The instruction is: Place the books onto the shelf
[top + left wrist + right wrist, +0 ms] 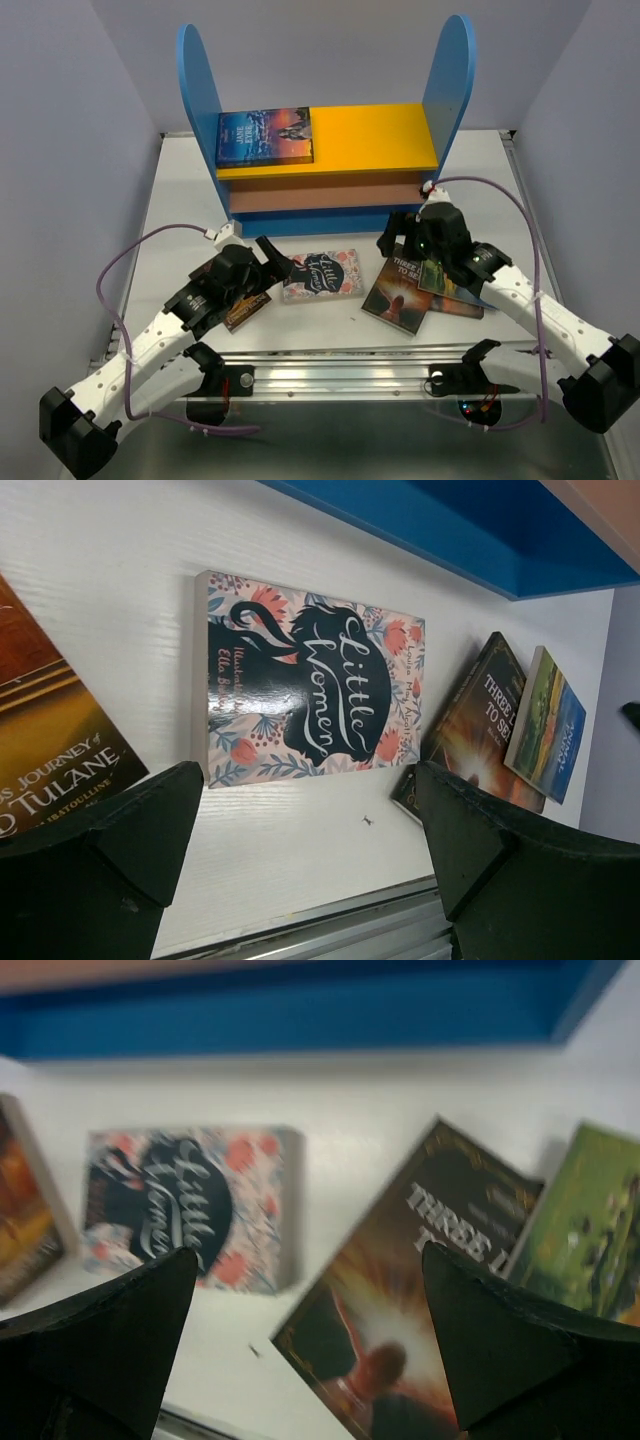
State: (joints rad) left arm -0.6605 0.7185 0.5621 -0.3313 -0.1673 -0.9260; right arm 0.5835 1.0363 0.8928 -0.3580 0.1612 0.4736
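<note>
Six books were counted: a blue book point(263, 136) on the shelf point(380, 135), and a floral book point(310, 695), two orange books point(50, 750), a dark book point(480, 730) and a green book point(545, 725) on the table point(180, 200). One shelf and two grippers, the left gripper point(308, 780) and the right gripper point(310, 1260), were seen.

Top view high, facing shelf point(375, 135); wrists close, sharing floral book point(310, 695).

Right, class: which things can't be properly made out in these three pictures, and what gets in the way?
Brown book: top view, left arm covers most; left wrist view, edge cuts it.
Green book: top view, right arm overlaps it.
Dark book: right wrist view, blur smears its title.
</note>
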